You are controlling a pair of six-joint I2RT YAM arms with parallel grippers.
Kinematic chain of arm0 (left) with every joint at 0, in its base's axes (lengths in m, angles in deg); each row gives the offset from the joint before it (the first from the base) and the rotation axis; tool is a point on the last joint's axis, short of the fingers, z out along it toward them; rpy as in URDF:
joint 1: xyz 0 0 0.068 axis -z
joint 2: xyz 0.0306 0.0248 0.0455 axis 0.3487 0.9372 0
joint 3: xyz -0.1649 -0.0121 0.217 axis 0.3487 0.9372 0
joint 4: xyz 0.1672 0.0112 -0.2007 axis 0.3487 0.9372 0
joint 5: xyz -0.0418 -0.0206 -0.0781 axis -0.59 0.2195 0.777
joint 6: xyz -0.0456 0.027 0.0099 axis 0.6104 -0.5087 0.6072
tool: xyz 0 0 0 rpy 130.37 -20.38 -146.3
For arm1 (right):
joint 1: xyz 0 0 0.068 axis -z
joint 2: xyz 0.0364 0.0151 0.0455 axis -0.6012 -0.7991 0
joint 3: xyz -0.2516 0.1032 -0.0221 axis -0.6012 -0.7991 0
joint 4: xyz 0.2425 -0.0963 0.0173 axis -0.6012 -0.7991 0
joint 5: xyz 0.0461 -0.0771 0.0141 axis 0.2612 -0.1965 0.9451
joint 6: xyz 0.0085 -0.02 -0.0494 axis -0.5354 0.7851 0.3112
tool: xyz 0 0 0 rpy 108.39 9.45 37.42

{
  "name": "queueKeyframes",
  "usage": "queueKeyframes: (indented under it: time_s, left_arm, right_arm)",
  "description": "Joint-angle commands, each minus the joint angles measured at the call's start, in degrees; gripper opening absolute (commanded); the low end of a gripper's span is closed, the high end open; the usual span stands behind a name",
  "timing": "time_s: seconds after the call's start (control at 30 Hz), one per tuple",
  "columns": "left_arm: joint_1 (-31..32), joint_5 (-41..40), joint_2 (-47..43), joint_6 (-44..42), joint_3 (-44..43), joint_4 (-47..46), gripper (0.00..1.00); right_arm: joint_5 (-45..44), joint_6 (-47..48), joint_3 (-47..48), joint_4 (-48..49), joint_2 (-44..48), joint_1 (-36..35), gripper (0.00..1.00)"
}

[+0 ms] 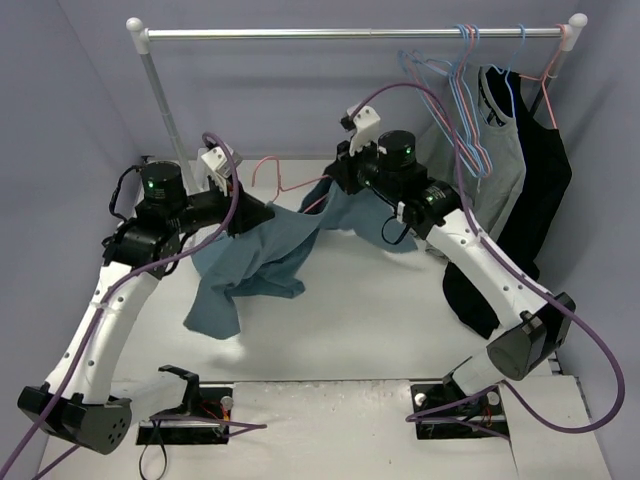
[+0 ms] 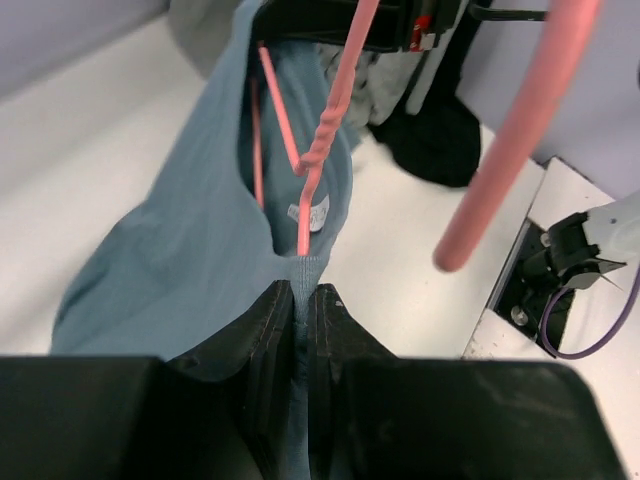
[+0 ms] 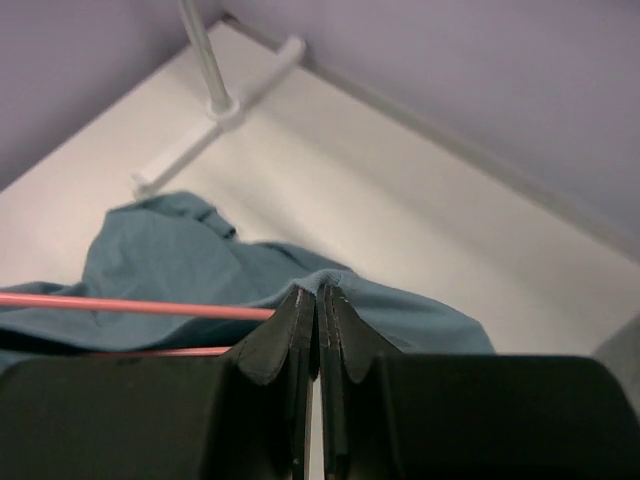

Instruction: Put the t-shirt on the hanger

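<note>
The teal-blue t-shirt (image 1: pixel 250 265) hangs stretched between both grippers above the table. My left gripper (image 1: pixel 262 215) is shut on its collar, as the left wrist view (image 2: pixel 301 290) shows, just below the white neck tag (image 2: pixel 312 212). The salmon-pink hanger (image 1: pixel 265 160) sits partly inside the shirt. Its twisted neck (image 2: pixel 320 150) comes out through the neck opening and its hook (image 2: pixel 510 130) is close to the camera. My right gripper (image 1: pixel 335 188) is shut on a fold of the t-shirt (image 3: pixel 200 260) in the right wrist view (image 3: pixel 318 292), with the hanger wire (image 3: pixel 130 305) just left of it.
A clothes rack rail (image 1: pixel 350 33) spans the back, with its post (image 1: pixel 165 100) at the left and its foot (image 3: pixel 225 110) on the table. Light-blue hangers (image 1: pixel 465 90), a grey shirt (image 1: pixel 505 150) and a black garment (image 1: pixel 540 190) hang at the right end.
</note>
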Motion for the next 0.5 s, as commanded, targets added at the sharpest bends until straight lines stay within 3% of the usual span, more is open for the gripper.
queueKeyframes:
  time_s: [0.0,0.13,0.27,0.47]
  left_arm:
    - [0.69,8.38,0.63,-1.9,-5.88,-6.56,0.0]
    - [0.69,7.6,-0.86,-2.17,-0.89,-8.92,0.0]
    - [0.95,8.73,-3.14,2.13,9.39,-16.31,0.0]
    - [1.66,10.15,-3.58,2.14,14.85,-17.81,0.0]
  right_arm:
    - [3.72,5.47,6.66,0.32,0.72,-1.66,0.01]
    - [3.99,5.13,7.47,0.31,2.29,-3.94,0.01]
    - [3.28,4.34,0.63,2.6,3.97,-5.88,0.02]
    - [5.3,5.13,-5.27,2.52,2.39,-9.21,0.04]
